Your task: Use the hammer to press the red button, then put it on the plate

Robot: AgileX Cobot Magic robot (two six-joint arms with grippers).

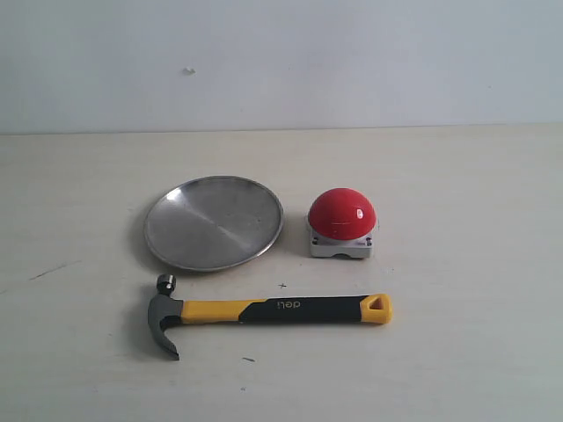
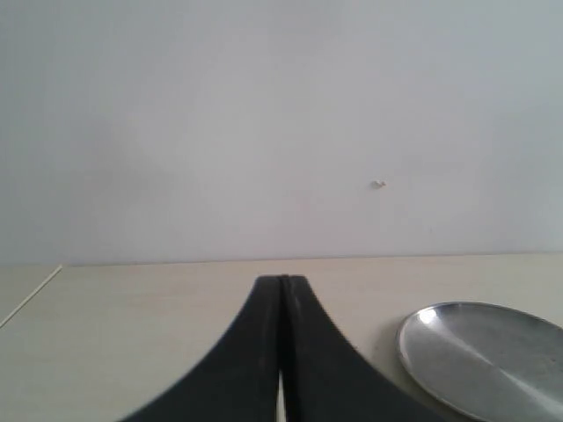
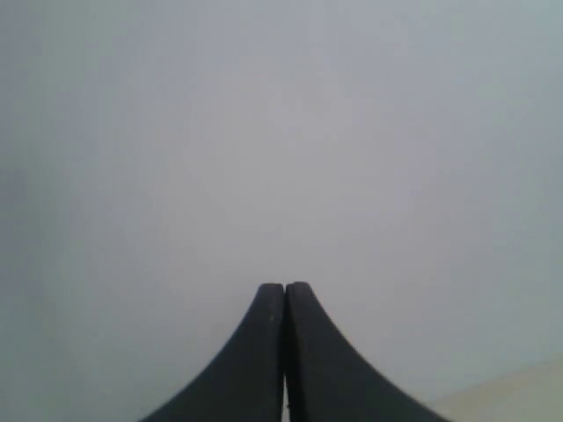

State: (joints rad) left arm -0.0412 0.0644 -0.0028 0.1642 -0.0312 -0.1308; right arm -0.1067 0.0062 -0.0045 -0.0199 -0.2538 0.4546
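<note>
The hammer [image 1: 264,311] lies flat on the table near the front, dark claw head to the left, yellow-and-black handle running right. Behind it sits the round silver plate [image 1: 214,221], and to the plate's right the red button [image 1: 341,214] stands on its light grey base. Neither arm shows in the exterior view. In the left wrist view my left gripper [image 2: 282,280] is shut with nothing in it, and the plate [image 2: 488,356] lies off to one side of it. My right gripper [image 3: 284,287] is shut and empty too, facing the plain wall.
A pale wooden table [image 1: 457,334] carries all three things, and a plain grey-white wall [image 1: 352,61] rises behind it. A small speck [image 1: 188,70] marks the wall. A table edge [image 2: 31,294] shows in the left wrist view.
</note>
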